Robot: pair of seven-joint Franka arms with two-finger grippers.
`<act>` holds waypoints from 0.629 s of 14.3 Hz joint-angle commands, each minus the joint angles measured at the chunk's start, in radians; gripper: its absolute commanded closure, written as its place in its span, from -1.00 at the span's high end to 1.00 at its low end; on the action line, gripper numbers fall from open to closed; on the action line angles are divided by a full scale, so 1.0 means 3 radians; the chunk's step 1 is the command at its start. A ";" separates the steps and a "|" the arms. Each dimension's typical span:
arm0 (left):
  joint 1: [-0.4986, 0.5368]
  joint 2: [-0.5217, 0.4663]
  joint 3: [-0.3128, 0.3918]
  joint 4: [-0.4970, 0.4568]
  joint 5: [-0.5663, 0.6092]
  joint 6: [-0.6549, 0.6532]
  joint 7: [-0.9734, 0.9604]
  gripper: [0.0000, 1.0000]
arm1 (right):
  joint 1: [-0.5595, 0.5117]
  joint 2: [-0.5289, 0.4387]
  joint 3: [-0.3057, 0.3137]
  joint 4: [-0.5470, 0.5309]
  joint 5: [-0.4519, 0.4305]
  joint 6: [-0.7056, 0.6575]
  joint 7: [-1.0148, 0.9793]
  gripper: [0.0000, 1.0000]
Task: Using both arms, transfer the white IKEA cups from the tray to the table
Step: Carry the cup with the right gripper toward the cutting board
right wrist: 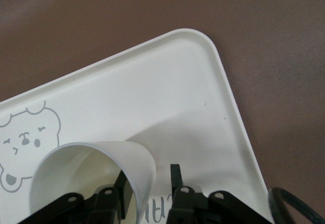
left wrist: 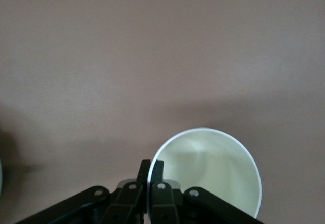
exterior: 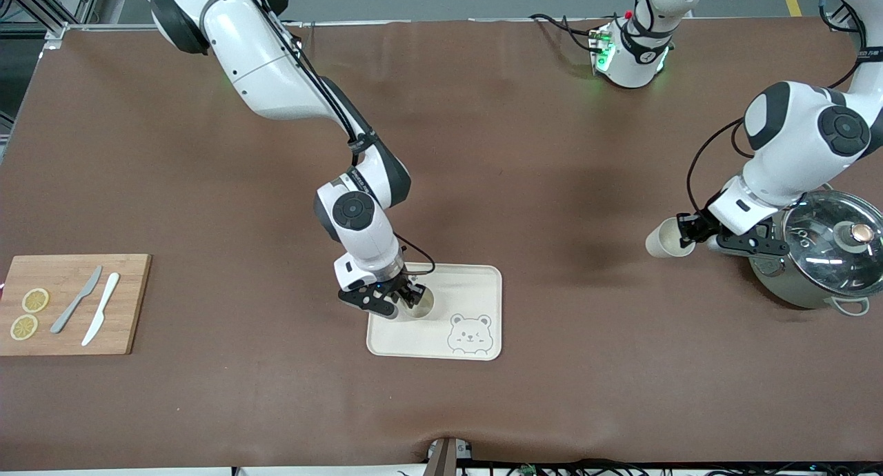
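One white cup [exterior: 422, 303] stands upright on the cream bear tray [exterior: 476, 290], at the tray's right-arm end. My right gripper [exterior: 403, 298] is down at it and open: one finger is inside the cup and the other is outside, clear of the wall. The right wrist view shows this cup [right wrist: 137, 163], the gripper [right wrist: 149, 176] and the tray [right wrist: 152, 92]. My left gripper [exterior: 690, 236] is shut on the rim wall of the second white cup [exterior: 666, 240] and holds it tilted above the brown table beside the pot. The left wrist view shows that gripper [left wrist: 151, 165] pinching the cup [left wrist: 213, 173].
A steel pot with a glass lid [exterior: 821, 255] stands right beside the left gripper, toward the left arm's end. A wooden cutting board [exterior: 76, 303] with two knives and two lemon slices lies at the right arm's end. The bear drawing [exterior: 469, 334] is on the tray's nearer part.
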 commanded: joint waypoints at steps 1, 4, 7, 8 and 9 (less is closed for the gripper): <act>0.0272 -0.0139 -0.0086 -0.0199 0.0050 0.0247 0.0142 -1.00 | 0.0027 0.0066 -0.0034 0.0106 -0.0063 0.0005 0.0073 -0.67; 0.0350 -0.0144 -0.0076 -0.0205 0.0071 0.0268 0.0240 -1.00 | 0.0021 0.0066 -0.0034 0.0106 -0.0068 0.0005 0.0073 -0.91; 0.0350 -0.0139 -0.0045 -0.0200 0.0132 0.0304 0.0235 -1.00 | 0.0021 0.0066 -0.0034 0.0106 -0.0068 0.0000 0.0068 -1.00; 0.0350 -0.0133 -0.0040 -0.0200 0.0137 0.0304 0.0235 -1.00 | 0.0021 0.0066 -0.0034 0.0106 -0.0068 0.0000 0.0068 -1.00; 0.0350 -0.0133 -0.0040 -0.0205 0.0137 0.0314 0.0235 -1.00 | 0.0021 0.0061 -0.0034 0.0106 -0.0068 0.0000 0.0068 -1.00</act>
